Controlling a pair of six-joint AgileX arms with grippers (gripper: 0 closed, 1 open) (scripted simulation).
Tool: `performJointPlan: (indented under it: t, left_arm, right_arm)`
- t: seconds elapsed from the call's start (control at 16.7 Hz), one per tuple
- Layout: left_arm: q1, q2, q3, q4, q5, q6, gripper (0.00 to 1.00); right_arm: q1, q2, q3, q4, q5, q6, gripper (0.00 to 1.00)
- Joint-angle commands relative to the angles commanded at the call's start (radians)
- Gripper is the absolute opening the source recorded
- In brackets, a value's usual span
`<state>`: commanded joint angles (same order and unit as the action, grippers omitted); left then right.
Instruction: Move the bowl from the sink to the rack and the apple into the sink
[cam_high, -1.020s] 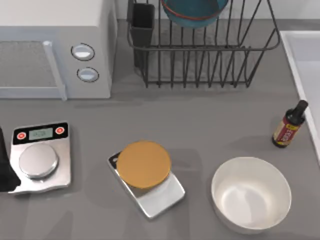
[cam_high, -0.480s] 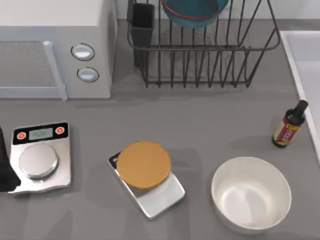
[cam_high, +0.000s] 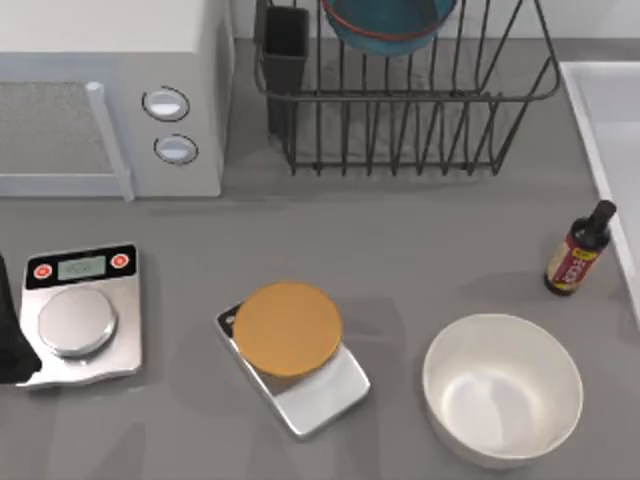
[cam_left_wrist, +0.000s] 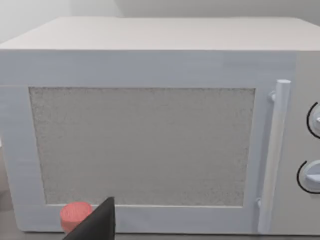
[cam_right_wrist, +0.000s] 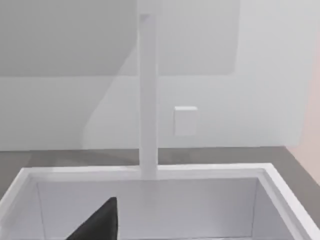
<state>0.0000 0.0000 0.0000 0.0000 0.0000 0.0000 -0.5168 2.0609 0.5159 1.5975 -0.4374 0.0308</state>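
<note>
The top view looks down at a slant on the grey table (cam_high: 400, 240) from the front, with the microwave (cam_high: 110, 90) at the far left, the rack (cam_high: 410, 110) just right of the microwave, and a strip of the sink (cam_high: 610, 130) at the right edge, well apart from the microwave. The left wrist view sits low and close in front of the microwave (cam_left_wrist: 150, 125), facing its door squarely, so both views share that appliance. The right wrist view looks level across the sink (cam_right_wrist: 150, 175) from its near side toward the faucet post (cam_right_wrist: 148, 100) and wall behind, sharing the basin with the top view.
</note>
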Motion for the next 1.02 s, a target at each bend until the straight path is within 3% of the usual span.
performJointPlan:
  t: [0.24, 0.54, 1.02]
  left_arm:
    - [0.0, 0.0, 0.0, 0.0, 0.0, 0.0, 1.0]
    - [0.0, 0.0, 0.0, 0.0, 0.0, 0.0, 1.0]
    - [0.0, 0.0, 0.0, 0.0, 0.0, 0.0, 1.0]
  right_arm:
    - [0.05, -0.315, 0.006, -0.258, 0.085, 0.016, 1.0]
    - [0.167, -0.915, -0.052, -0.685, 0.214, 0.017, 1.0]
    - [0.397, -1.775, -0.32, -1.33, 0.385, -0.014, 1.0]
